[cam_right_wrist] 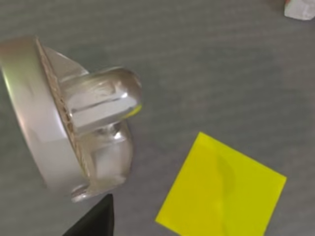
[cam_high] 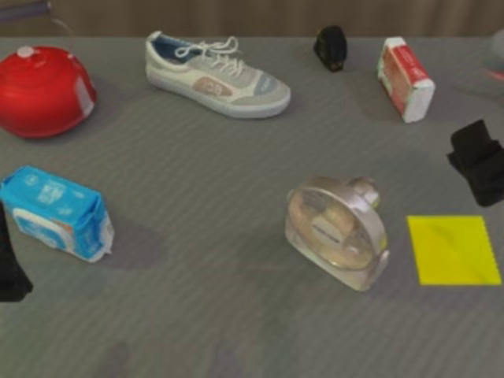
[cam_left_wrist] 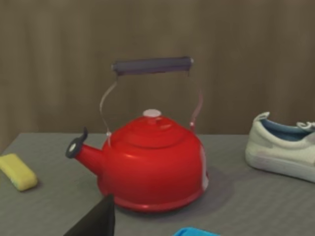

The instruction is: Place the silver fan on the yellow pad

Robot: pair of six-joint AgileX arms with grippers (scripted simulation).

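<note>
The silver fan [cam_high: 337, 232] rests on the grey table right of centre, its pale grille facing up and left and its stubby motor housing [cam_right_wrist: 101, 98] toward the back. The yellow pad [cam_high: 453, 250] lies flat just right of it, a narrow strip of table between them; the right wrist view shows the fan [cam_right_wrist: 44, 128] and the pad [cam_right_wrist: 221, 191] from above. My right gripper [cam_high: 476, 161] hovers open and empty behind the pad, near the table's right edge. One dark finger [cam_right_wrist: 98, 221] shows between fan and pad. My left gripper [cam_high: 9, 272] is parked open at the left edge.
A red kettle [cam_high: 43, 90] stands back left and a white sneaker [cam_high: 216, 75] at the back middle. A small black object [cam_high: 331, 47] and a red-white box [cam_high: 405, 79] lie back right. A blue wipes pack [cam_high: 55, 213] lies at the left, and a yellow sponge [cam_left_wrist: 17, 172] left of the kettle.
</note>
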